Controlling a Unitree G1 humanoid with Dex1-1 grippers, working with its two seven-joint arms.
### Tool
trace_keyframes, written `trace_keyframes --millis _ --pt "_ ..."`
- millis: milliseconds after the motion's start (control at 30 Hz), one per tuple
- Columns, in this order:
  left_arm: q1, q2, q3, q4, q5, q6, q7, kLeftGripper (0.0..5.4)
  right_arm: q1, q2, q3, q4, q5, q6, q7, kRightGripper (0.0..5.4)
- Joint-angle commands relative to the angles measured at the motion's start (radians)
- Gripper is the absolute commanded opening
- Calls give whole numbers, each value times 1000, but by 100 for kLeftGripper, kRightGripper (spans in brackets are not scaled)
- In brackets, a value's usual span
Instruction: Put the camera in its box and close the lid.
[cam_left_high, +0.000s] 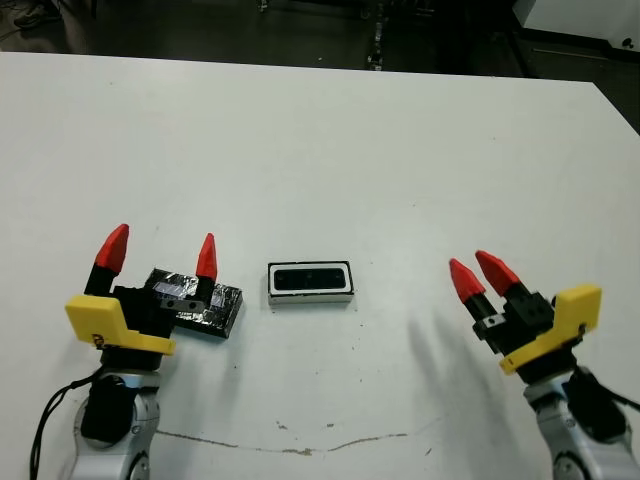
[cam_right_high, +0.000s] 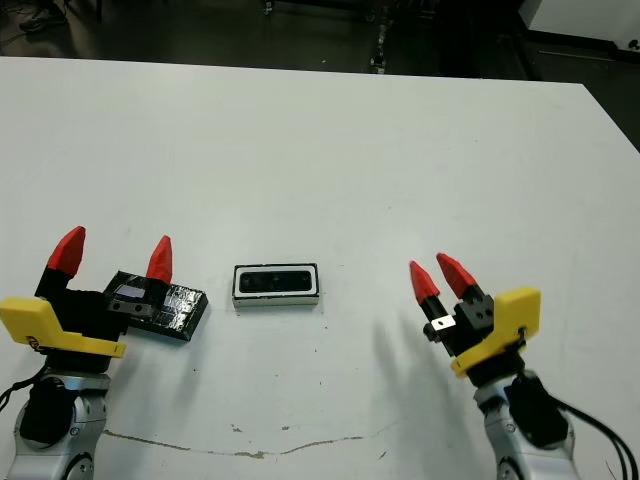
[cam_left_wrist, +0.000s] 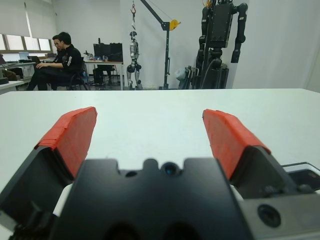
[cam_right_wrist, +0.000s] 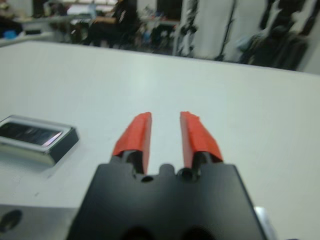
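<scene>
One camera (cam_left_high: 310, 279) fills the box (cam_left_high: 311, 297); left end effector (cam_left_high: 160, 253) spread, right end effector (cam_left_high: 481, 273) nearly together.

The left gripper (cam_left_wrist: 150, 130) has its two red fingers (cam_left_wrist: 72, 135) set wide apart, rising from the black body over the white bench (cam_left_wrist: 150, 107). Beyond the far edge of the bench, a seated person (cam_left_wrist: 57, 62) works at a desk, with a hoist (cam_left_wrist: 157, 20) and a dark humanoid robot (cam_left_wrist: 220, 42) standing farther along that edge.
</scene>
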Motion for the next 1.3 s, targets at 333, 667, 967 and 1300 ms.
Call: trace_keyframes --millis 333,667,967,1300 --pt "-86 272 147 -37 -70 79 -181 540 -5 28 -1 -2 29 -1 -127 3" --pt "-402 862 178 167 -356 420 -857 540 4 21 13 -1 31 -9 -145 3" --pt "-842 963 -146 497 -212 239 -1454 540 9 18 10 5 41 -10 -147 3" --pt "-1059 1014 -533 561 -301 211 -1475 540 19 27 30 -13 25 18 -187 3"
